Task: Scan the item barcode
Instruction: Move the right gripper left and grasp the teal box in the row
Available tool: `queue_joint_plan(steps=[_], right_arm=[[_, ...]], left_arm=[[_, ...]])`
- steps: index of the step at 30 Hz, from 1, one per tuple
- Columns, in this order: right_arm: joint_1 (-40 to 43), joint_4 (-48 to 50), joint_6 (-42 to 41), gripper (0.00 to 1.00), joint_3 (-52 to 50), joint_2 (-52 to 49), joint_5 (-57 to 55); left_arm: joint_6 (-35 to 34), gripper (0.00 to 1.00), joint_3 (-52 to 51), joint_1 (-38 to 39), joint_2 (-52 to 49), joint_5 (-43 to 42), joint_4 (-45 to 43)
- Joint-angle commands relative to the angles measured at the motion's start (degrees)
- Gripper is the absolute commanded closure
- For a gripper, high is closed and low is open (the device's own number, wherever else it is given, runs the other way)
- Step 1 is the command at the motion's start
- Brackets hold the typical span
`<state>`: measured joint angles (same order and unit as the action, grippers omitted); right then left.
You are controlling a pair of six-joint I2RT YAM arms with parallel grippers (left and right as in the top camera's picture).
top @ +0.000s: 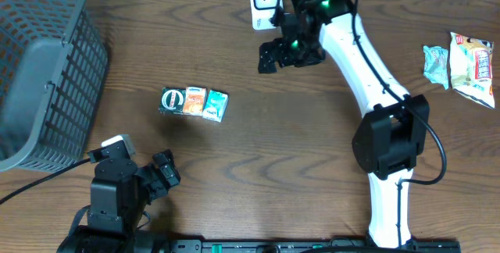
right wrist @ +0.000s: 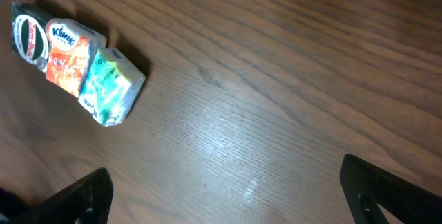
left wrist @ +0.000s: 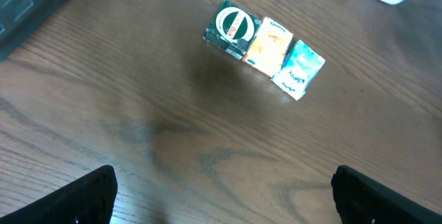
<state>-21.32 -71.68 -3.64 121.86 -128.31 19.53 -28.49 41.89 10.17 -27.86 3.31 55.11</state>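
Dark wooden table (top: 234,151) bears the tissue pack (top: 193,102) loose at nine o'clock from centre, the right gripper (top: 273,54) spread empty at its two o'clock by the scanner (top: 264,1), the left gripper (top: 166,171) likewise at seven, seemingly poised for pickup.

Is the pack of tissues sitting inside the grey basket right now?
No, the pack of tissues lies flat on the bare wooden table, clearly apart from the grey basket.

left arm (top: 109,194) folded low | left gripper (top: 162,173) wide apart, empty | right arm (top: 366,72) stretched forward | right gripper (top: 273,55) wide apart, empty
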Motion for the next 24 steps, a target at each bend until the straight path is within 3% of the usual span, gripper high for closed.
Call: queue_joint_plan(steps=[1, 18, 24], right_arm=[[-2.05, 0.24, -1.03, 0.01, -0.07, 0.04, -1.62], [-5.57, 2.12, -1.05, 0.01, -0.07, -0.20, -4.15], [-7.39, 5.79, -1.01, 0.10, -1.07, -1.92, 0.57]], left_arm=[[0.11, 0.02, 0.11, -0.13, 0.26, 0.15, 0.00], [0.11, 0.02, 0.11, -0.13, 0.26, 0.15, 0.13], [0.11, 0.02, 0.11, -0.11, 0.24, 0.15, 0.13]])
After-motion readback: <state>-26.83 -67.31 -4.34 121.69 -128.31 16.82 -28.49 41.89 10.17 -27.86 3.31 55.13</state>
